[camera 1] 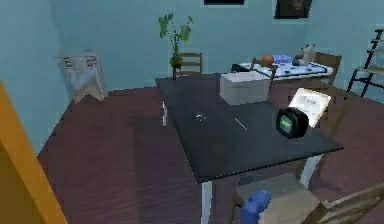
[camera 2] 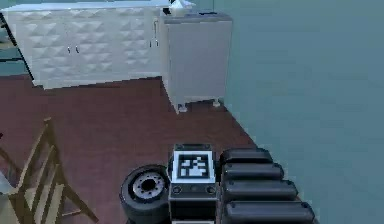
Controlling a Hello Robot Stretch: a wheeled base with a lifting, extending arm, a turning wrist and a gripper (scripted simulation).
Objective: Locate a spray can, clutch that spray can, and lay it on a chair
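Note:
A dark table (camera 1: 225,130) on white legs stands ahead in the forward view. On it are a white box (camera 1: 242,87), a black device with a green face (camera 1: 290,123) and two small pale bits (camera 1: 200,117). A blue blob (camera 1: 255,204) rests by a wooden chair (camera 1: 300,200) at the bottom edge; its shape is too vague to name. Another chair (camera 1: 186,63) stands behind the table. In the arm side view the arm's marked white square (camera 2: 193,167) shows low down, with the gripper's dark body (camera 2: 148,192) right of it. I cannot tell whether it holds anything.
A potted plant (camera 1: 175,35) stands by the far wall. A second table (camera 1: 290,68) with several items is at the back right. White cabinets (camera 2: 90,45) and a grey unit (camera 2: 195,60) line the far wall; a wooden chair frame (camera 2: 40,180) is at the lower left.

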